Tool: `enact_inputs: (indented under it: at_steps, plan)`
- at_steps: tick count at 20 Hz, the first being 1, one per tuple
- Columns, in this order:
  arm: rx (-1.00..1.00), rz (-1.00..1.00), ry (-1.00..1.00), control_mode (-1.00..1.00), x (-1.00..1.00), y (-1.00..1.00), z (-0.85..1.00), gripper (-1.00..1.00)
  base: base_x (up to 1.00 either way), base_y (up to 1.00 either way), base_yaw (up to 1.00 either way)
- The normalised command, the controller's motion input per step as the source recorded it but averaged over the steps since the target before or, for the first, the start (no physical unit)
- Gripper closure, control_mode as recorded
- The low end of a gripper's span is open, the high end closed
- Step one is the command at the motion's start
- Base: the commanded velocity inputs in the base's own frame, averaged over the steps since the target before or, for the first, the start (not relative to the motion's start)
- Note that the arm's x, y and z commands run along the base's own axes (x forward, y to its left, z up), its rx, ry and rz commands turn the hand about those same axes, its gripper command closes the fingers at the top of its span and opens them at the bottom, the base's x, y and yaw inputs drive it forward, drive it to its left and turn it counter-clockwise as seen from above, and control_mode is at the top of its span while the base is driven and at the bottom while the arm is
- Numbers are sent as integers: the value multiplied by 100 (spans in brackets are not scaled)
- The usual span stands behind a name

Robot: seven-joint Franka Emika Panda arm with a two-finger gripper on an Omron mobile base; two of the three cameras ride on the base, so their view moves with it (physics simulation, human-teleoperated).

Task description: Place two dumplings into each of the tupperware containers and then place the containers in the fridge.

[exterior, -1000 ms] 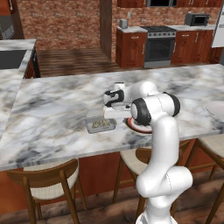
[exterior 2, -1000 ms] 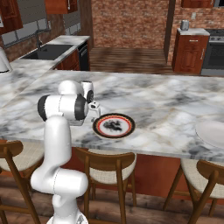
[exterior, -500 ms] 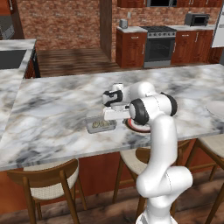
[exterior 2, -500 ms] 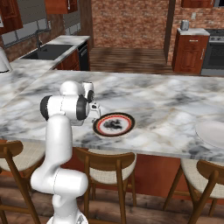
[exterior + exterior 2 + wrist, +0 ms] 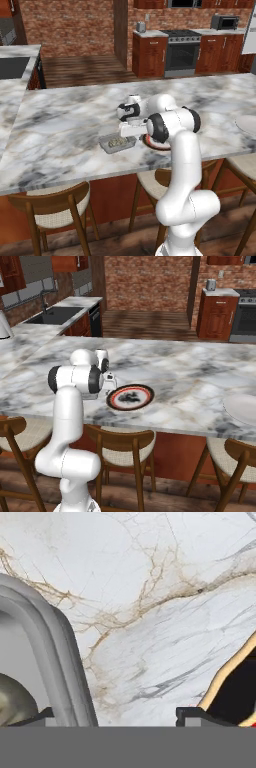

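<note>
A grey translucent tupperware container (image 5: 117,144) sits on the marble island with tan-olive dumplings (image 5: 119,142) inside. My gripper (image 5: 128,135) hangs over its right end, pointing down. In the hand view the gripper (image 5: 115,717) is open and straddles the tub's wall (image 5: 55,657). One fingertip (image 5: 35,718) is inside beside a dumpling (image 5: 12,704); the other fingertip (image 5: 195,714) is outside over bare marble. The second container is out of view. A pale tall strip (image 5: 249,27) stands at the far right; I cannot tell whether it is the fridge.
The round black red-rimmed plate (image 5: 130,397) lies just right of the tub; its edge (image 5: 235,682) shows close to the outer finger. A pale round dish (image 5: 244,407) sits far right on the island. Wooden stools (image 5: 52,205) line the near edge. An oven (image 5: 182,52) stands behind.
The hand has shifted only slightly over the tub's right end. The tub has turned slightly.
</note>
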Motion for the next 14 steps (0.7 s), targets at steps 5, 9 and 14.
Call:
enact_inputs:
  at_steps: [5,9,14]
  plan:
    - [0,4,0,-100,0,1,-1,100,0,0,0]
    - [0,2,1,-100,0,1,0,100,0,0,0]
    - [0,-2,5,-100,-25,0,34,100,0,0,0]
